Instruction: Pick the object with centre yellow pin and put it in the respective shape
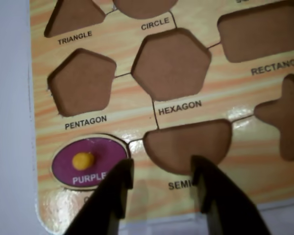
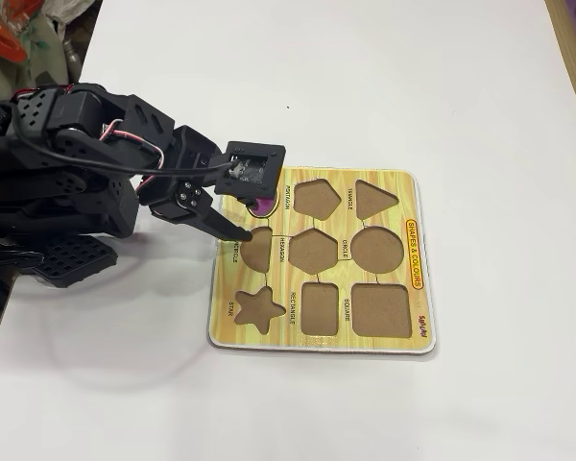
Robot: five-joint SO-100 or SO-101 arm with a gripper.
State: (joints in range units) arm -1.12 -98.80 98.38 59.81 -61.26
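The white table (image 2: 384, 77) is the largest surface, and the yellow wood-grain shape board (image 2: 408, 206) lies flat on it; all places below are given relative to this board. The black arm (image 2: 77, 144) reaches in from the board's left side in the fixed view, with open table on the board's other three sides.

In the wrist view, the purple oval piece (image 1: 100, 154) with its yellow knob (image 1: 83, 160) is seen lying level inside the oval cut-out (image 1: 118, 143) at the board's lower left corner, next to the semicircle cut-out (image 1: 186, 144). The piece is judged to be seated already; the placing step appears complete or in its release phase.

The gripper (image 1: 161, 176) is held above the board's near edge, its jaws spread apart and holding nothing. One finger (image 1: 118, 183) lies just beside the piece's right rim; whether it touches cannot be told.

The next move is judged to call for a straight lift away from the board, so that the piece is not dragged out by the near finger. Every other cut-out is seen empty.
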